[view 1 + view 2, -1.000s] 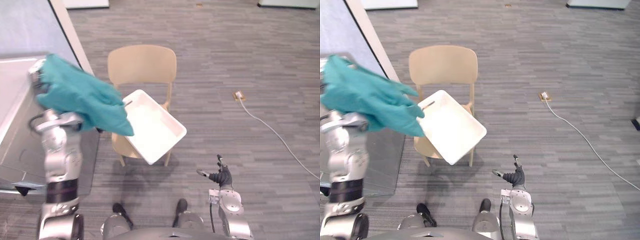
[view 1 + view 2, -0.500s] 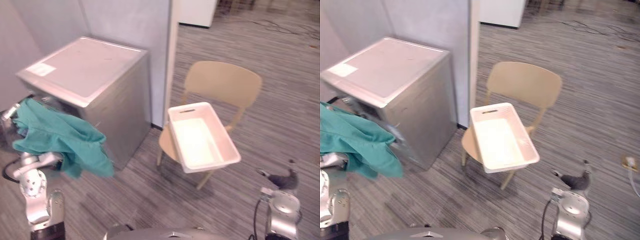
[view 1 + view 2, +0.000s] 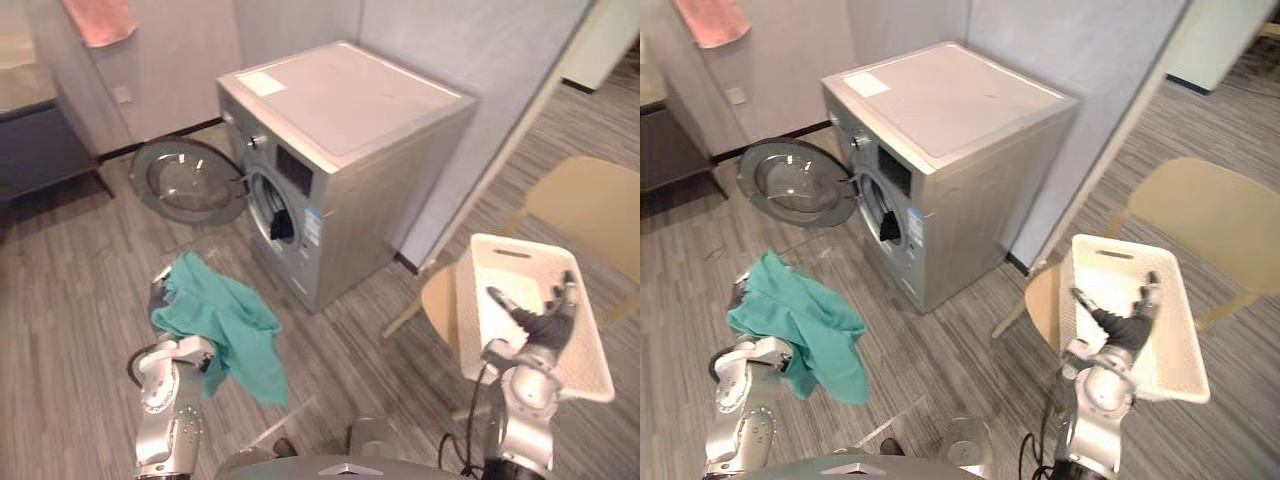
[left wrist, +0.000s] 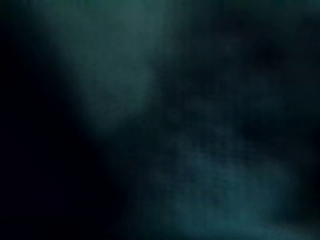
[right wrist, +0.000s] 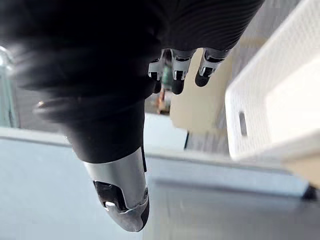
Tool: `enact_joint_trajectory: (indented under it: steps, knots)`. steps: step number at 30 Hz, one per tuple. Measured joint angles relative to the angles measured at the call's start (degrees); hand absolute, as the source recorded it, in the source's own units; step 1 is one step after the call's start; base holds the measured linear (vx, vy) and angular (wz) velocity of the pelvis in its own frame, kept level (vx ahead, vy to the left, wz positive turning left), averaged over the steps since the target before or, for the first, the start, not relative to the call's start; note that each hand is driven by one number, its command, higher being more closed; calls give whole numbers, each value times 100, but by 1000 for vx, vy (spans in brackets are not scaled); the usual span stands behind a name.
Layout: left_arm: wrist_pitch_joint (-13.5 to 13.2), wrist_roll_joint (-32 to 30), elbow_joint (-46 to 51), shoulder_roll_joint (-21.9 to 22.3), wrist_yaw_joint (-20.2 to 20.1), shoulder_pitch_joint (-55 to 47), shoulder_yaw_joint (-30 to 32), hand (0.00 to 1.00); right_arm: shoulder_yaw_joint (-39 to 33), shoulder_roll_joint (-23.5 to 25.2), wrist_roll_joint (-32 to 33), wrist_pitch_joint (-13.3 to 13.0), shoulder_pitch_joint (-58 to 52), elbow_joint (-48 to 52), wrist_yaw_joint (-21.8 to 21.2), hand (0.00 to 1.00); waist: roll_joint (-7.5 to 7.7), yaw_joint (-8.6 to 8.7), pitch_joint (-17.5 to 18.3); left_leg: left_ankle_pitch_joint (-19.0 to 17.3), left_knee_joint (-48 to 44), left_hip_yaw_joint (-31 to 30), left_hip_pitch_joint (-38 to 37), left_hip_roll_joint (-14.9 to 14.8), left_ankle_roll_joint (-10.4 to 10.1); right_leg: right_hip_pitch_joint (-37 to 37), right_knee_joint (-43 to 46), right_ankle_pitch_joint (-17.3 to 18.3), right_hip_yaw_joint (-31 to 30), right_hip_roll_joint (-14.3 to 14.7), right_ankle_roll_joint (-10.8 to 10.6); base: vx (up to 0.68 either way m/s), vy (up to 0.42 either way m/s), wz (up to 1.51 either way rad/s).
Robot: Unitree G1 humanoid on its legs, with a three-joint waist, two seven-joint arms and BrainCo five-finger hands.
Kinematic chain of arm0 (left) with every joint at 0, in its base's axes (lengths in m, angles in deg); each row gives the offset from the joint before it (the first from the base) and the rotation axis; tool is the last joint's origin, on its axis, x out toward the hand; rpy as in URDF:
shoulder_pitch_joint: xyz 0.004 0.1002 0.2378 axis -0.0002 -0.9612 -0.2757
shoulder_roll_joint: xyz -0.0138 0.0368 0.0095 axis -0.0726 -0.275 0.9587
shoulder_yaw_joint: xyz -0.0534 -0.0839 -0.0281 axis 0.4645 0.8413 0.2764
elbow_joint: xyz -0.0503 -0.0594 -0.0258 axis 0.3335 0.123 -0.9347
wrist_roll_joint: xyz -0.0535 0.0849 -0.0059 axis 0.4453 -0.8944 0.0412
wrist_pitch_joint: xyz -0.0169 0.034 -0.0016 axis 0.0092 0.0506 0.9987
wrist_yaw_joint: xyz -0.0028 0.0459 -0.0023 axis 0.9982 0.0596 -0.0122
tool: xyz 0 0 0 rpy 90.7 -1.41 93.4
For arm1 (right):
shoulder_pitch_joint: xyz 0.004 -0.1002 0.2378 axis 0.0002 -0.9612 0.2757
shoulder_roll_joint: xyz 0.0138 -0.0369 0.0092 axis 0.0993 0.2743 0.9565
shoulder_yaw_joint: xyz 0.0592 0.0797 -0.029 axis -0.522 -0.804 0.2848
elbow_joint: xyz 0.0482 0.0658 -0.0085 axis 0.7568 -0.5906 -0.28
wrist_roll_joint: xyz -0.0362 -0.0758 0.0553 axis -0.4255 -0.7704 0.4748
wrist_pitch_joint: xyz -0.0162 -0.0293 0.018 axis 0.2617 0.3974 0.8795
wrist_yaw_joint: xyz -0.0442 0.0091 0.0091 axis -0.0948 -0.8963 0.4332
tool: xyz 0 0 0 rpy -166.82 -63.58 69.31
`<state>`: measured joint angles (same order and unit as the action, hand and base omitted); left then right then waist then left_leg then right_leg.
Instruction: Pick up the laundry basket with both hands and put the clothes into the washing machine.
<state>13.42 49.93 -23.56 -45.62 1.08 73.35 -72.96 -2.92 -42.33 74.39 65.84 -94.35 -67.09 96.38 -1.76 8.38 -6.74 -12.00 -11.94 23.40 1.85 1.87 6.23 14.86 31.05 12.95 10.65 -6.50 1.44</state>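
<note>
Silver-grey washing machine (image 3: pixel 340 120) against the grey partition wall, front facing the wood-patterned floor (image 3: pixel 60 300). Beige chair (image 3: pixel 595 205) to its right, past the partition's edge. White laundry basket (image 3: pixel 470 310) on the chair's seat, slotted handle end toward the chair back. Round washer door (image 3: pixel 190 180) swung wide open at the machine's left.

Out of the basket, a teal garment (image 3: pixel 230 325) draped over the left hand (image 3: pixel 160 295). Hangs in loose folds low over the floor, in front of the machine and short of the drum opening. Left fingers buried under the cloth, so cannot tell whether straight or curled. Left wrist view dark with the same teal fabric (image 4: pixel 165 150).

High on the far wall, a pink towel (image 3: pixel 100 20).

Raised in front of the basket, the right hand (image 3: pixel 545 322), holding nothing. Fingers (image 5: pixel 177 82) straight and spread, thumb (image 5: pixel 122 205) well apart from them.

Lodged in the drum's mouth, a dark item (image 3: pixel 281 225).
</note>
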Motion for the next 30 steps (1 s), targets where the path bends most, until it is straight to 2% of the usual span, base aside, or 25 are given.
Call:
enact_joint_trajectory:
  steps: [1, 3, 5, 8, 9, 10, 12, 13, 14, 15, 16, 17, 18, 19, 20, 21, 22, 23, 25, 27, 28, 29, 30]
  knots:
    - [5, 2, -64, 17, -15, 6, -142, 100, 186, 2, 45, -18, -117, 72, -42, 0, -2, -5, 1, 1, 3, -74, -14, 19, 4, 86, -52, -4, 81, 80, 2, 172, -48, 82]
    - [86, 57, -204, 37, -91, 39, -695, 100, 798, 57, 171, -48, -534, 460, -372, 0, 7, -29, -23, -6, 101, -477, -191, 151, 44, 251, -237, -74, 644, 143, -51, 265, -60, 93]
    - [140, 63, -388, 45, -148, 166, -958, 100, 1090, 152, 171, -113, -687, 573, -512, 0, -8, -39, -32, -8, 235, -729, -395, 181, 64, 274, -436, -182, 1024, 159, 1, 319, -50, 77]
    - [180, 120, -542, 61, -271, 281, -1338, 100, 1715, 161, 172, -131, -941, 810, -769, 0, 81, -29, 13, -216, 320, -1162, -707, 326, -51, 226, -989, -742, 1287, 73, 221, 442, -82, 83]
    - [222, 113, -741, 204, -318, 261, -1476, 100, 1924, 87, 172, -128, -1088, 886, -872, 0, -130, -27, 72, -407, -13, -1293, -754, 173, -190, -41, -999, -874, 1575, 67, 385, 474, -85, 75]
    - [233, 112, -804, 249, -325, 264, -1514, 100, 1989, 67, 172, -121, -1094, 888, -881, 0, -158, 5, 85, -426, -245, -1202, -730, 115, -243, -119, -984, -777, 1662, 56, 400, 582, -91, 91]
    - [240, 129, -949, 279, -341, 209, -1532, 100, 2345, -53, 158, -114, -1112, 938, -902, 0, -158, 125, 64, -408, -1430, -738, -464, -189, -389, -528, -1062, -560, 1883, 51, 366, 444, -59, 58]
    - [281, 235, -987, 284, -343, 119, -1468, 100, 2578, -102, 154, -119, -1131, 1149, -950, 0, -176, 98, 31, -249, -2610, -261, -240, -622, -501, -886, -1136, -396, 1908, 179, 312, 447, -61, 3]
    - [282, 321, -960, 288, -355, -68, -1326, 100, 2814, -174, 154, -128, -1142, 1364, -998, 0, -220, 42, 14, 267, -3902, 85, 77, -1231, -399, -1192, -1201, -248, 1837, 381, 313, 424, -49, -27]
    - [289, 403, -962, 286, -354, -167, -1263, 100, 2911, -177, 154, -142, -1144, 1420, -1020, 0, -217, -21, 13, 720, -4471, 208, 242, -1539, -348, -1305, -1234, -184, 1751, 476, 330, 393, -25, -86]
    - [301, 499, -986, 286, -331, -340, -1104, 100, 3013, -163, 153, -156, -1150, 1460, -1056, 0, -238, -199, 39, 1170, -5451, 363, 530, -2072, -313, -1483, -1321, -112, 1499, 611, 353, 358, 17, -115]
    - [316, 510, -1033, 268, -281, -431, -1043, 100, 3024, -169, 103, -155, -1186, 1437, -1066, 0, -226, -303, 38, 1090, -6124, 471, 800, -2478, -313, -1601, -1453, -107, 1247, 672, 357, 342, 33, -117]
    - [328, 510, -1103, 265, -269, -439, -1044, 100, 3019, -167, 93, -150, -1203, 1425, -1066, 0, -194, -348, 37, 1041, -6246, 579, 900, -2638, -260, -1656, -1546, -108, 1118, 662, 356, 399, 73, -95]
    - [359, 513, -1273, 274, -233, -443, -1062, 100, 2984, -169, 82, -132, -1271, 1386, -1062, 0, -126, -375, 34, 900, -6208, 784, 1027, -2888, -201, -1790, -1759, -178, 885, 590, 254, 337, 76, -72]
    - [388, 527, -1397, 266, -223, -451, -1065, 100, 2939, -167, -7, -112, -1301, 1293, -1061, 0, -60, -352, 5, 774, -5950, 854, 1057, -2983, -168, -1907, -1911, -240, 702, 514, 152, 384, 125, -84]
    - [434, 555, -1560, 244, -225, -451, -1105, 100, 2872, -175, -128, -109, -1333, 1165, -1057, 0, -15, -345, 25, 520, -5319, 769, 1171, -2937, -217, -1988, -2121, -299, 446, 405, 53, 235, 124, -75]
    - [449, 556, -1638, 237, -233, -446, -1104, 100, 2852, -176, -131, -113, -1305, 1063, -1058, 0, -9, -356, 29, 415, -4894, 638, 1232, -2878, -271, -2007, -2212, -297, 298, 363, 56, 327, 268, -115]
    - [472, 556, -1791, 234, -230, -448, -1073, 100, 2839, -177, -140, -110, -1181, 695, -1060, 0, 15, -371, 16, 252, -3562, 0, 1351, -2530, -498, -1999, -2323, -297, -77, 238, -5, 271, 273, -111]
    - [487, 562, -1916, 233, -204, -474, -1073, 100, 2853, -187, -254, -97, -1080, 301, -1071, 0, 23, -454, 20, 224, -2111, -960, 1321, -2103, -725, -1968, -2333, -256, -512, 92, -156, 308, 410, -132]
    - [496, 614, -1926, 233, -197, -537, -1077, 100, 2913, -323, -351, -91, -1111, -18, -1075, 0, 5, -474, 29, 514, -468, -2159, 1229, -1747, -1010, -1965, -2289, -112, -1120, -160, -637, 337, 592, -147]
    - [496, 626, -1924, 236, -196, -548, -1094, 100, 2913, -377, -351, -89, -1147, -32, -1075, 0, -43, -475, 45, 630, -144, -2334, 1151, -1716, -953, -1953, -2285, -71, -1271, -218, -832, 295, 644, -146]
    - [503, 724, -1935, 233, -197, -617, -1139, 100, 2923, -488, -356, -68, -1224, -141, -1080, 0, -153, -488, 115, 1131, -185, -2432, 1112, -1644, -1745, -1944, -2277, 51, -1604, -355, -1148, 290, 622, -117]
    - [509, 819, -1965, -16, -186, -617, -1091, 100, 2971, -277, -358, 20, -1270, -355, -1097, 0, 112, -334, 181, 702, -740, -2098, 1294, -1423, -1492, -1877, -2330, 31, -1836, -649, -1267, 273, 563, -103]
